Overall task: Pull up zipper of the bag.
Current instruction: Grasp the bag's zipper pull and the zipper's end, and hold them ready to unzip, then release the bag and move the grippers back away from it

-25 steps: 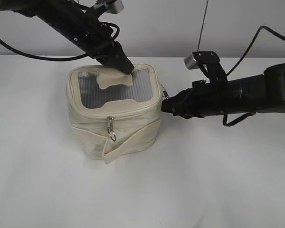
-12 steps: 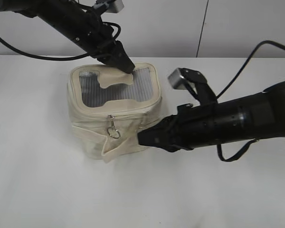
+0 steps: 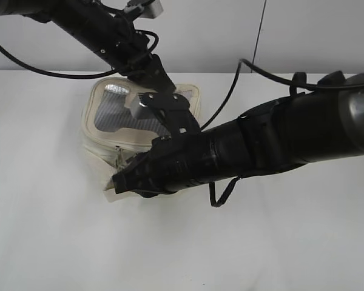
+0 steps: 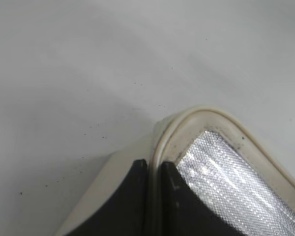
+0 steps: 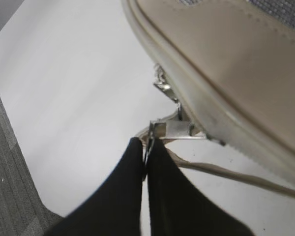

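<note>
While the soft, light bag sits on the desk, left gripper pinches its rim; right gripper is clamped on the zipper's ring pull, the natural hold.

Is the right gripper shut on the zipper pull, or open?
Shut: in the right wrist view the right gripper pinches a silver ring pull beside the bag rim.

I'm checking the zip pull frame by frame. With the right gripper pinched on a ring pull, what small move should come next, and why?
Probably open the right gripper and let go of the ring pull, since it has been drawn along the zipper, with the left gripper clamped on the bag rim, bracing it.
</note>
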Controlling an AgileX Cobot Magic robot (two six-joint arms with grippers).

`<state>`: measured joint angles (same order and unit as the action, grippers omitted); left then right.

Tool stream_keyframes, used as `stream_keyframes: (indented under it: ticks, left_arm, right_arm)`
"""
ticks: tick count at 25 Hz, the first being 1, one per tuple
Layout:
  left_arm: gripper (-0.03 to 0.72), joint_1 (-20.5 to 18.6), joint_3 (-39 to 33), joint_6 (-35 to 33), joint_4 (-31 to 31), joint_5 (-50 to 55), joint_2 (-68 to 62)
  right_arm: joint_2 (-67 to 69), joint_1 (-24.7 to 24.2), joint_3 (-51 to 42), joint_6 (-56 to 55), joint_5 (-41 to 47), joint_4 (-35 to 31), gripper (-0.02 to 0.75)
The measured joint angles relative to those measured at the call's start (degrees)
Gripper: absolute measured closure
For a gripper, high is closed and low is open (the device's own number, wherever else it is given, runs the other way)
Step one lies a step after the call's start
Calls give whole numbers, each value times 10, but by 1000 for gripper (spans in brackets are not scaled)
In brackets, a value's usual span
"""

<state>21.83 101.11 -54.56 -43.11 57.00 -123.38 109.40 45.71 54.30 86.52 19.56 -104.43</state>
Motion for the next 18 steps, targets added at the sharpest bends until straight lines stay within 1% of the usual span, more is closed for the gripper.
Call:
stream_keyframes:
  ticks: [1, 2, 3, 4, 5, 6, 7, 8, 9, 12, 15, 18]
  left_arm:
    - [629, 0, 0, 2, -1, 1, 0]
    - [608, 0, 0, 4, -4, 1, 0]
    - [571, 0, 0, 9, -8, -4, 0]
    - [521, 0, 0, 18, -15, -13, 0]
    - [470, 0, 0, 31, -19, -21, 2]
    - [436, 0, 0, 44, -21, -29, 3]
    - [414, 0, 0, 59, -21, -34, 8]
    - [410, 0, 0, 71, -21, -37, 14]
    - [414, 0, 0, 80, -18, -42, 23]
    - [456, 0, 0, 119, 6, -48, 54]
    - [468, -1, -25, 153, 26, -47, 99]
    - [473, -1, -117, 177, 36, -69, 186]
  right_arm:
    - [-1, -2, 0, -22, 1, 21, 717]
    - [-4, -5, 0, -57, 6, 56, 684]
    - [-8, -10, 0, -99, 14, 92, 627]
    - [-15, -15, 0, -139, 29, 144, 566]
    - [-26, -22, 0, -190, 43, 204, 486]
    - [-36, -29, 0, -247, 55, 258, 412]
    - [-54, -38, 0, -310, 61, 325, 361]
    - [-74, -50, -2, -365, 65, 393, 337]
    - [-98, -62, -6, -431, 72, 459, 323]
    - [-172, -93, -37, -588, 73, 613, 314]
    - [-266, -112, -87, -694, 100, 714, 314]
    - [-378, -131, -135, -742, 157, 766, 314]
